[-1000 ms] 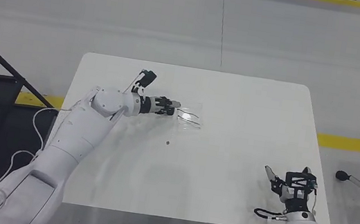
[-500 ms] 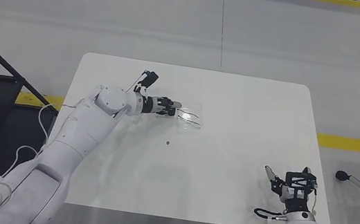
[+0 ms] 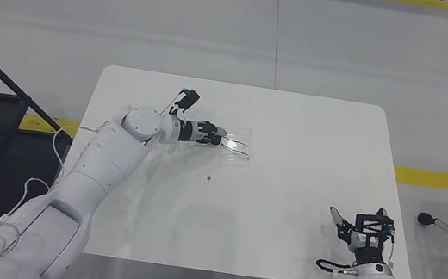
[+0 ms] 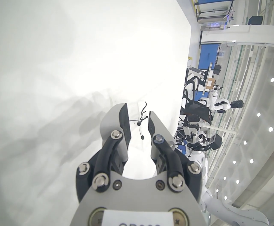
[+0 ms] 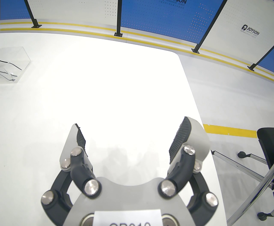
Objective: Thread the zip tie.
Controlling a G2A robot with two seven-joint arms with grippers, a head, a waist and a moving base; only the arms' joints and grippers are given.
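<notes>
The threading has not begun: the thin black zip tie (image 4: 138,123) lies in a clear plastic box (image 5: 24,64) on the white table (image 3: 304,186), the left gripper (image 4: 137,109) sits just beside it, jaws slightly apart and seemingly holding nothing, and the right gripper (image 5: 131,123) hangs well apart, jaws wide and empty.

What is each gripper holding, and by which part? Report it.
Nothing is held. The left gripper is open, with the zip ties lying just ahead of its fingertips, ungripped. The right gripper is open and empty above the table.
</notes>
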